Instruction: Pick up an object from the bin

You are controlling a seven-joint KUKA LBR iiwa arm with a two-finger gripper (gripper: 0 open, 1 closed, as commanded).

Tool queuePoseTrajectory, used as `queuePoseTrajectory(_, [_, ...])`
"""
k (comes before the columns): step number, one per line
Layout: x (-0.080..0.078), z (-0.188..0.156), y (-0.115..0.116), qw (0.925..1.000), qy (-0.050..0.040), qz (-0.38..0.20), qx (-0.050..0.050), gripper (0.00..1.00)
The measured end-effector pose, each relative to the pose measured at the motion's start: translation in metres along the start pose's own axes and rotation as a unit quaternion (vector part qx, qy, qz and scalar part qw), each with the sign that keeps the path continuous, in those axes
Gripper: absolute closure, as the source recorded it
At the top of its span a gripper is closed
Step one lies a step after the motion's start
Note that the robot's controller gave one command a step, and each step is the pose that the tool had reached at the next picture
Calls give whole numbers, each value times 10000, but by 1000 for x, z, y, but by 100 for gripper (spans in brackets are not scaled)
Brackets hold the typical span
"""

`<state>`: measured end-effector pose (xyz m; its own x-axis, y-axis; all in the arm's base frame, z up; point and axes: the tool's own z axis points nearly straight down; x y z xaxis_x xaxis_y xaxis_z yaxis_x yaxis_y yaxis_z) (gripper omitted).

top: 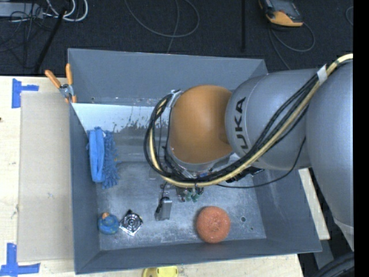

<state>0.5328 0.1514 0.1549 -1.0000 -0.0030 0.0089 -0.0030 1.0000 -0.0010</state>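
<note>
4 things are scattered apart, so bare bin floor (128, 192) may be grasped by the gripper (164, 208) (state cannot be told) between silver piece (131, 222) and orange ball (213, 224).

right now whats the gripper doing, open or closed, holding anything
Gripper: cannot be told, open or closed; it hangs low in the bin, beside the orange ball.

The grey KUKA arm (288, 126) reaches in from the frame's right, its orange wrist cover (199, 123) (ringed by looped cables (153, 149)) at centre, gripper (165, 205) pointing down just below.
</note>
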Motion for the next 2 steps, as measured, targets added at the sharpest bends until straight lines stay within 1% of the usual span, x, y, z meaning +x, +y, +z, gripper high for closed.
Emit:
queuePoseTrajectory(1, [-2, -5, -1, 10000, -38, 19, -6, 0])
queuePoseTrajectory(2, [-6, -19, -42, 9988, -43, -480, -7, 0])
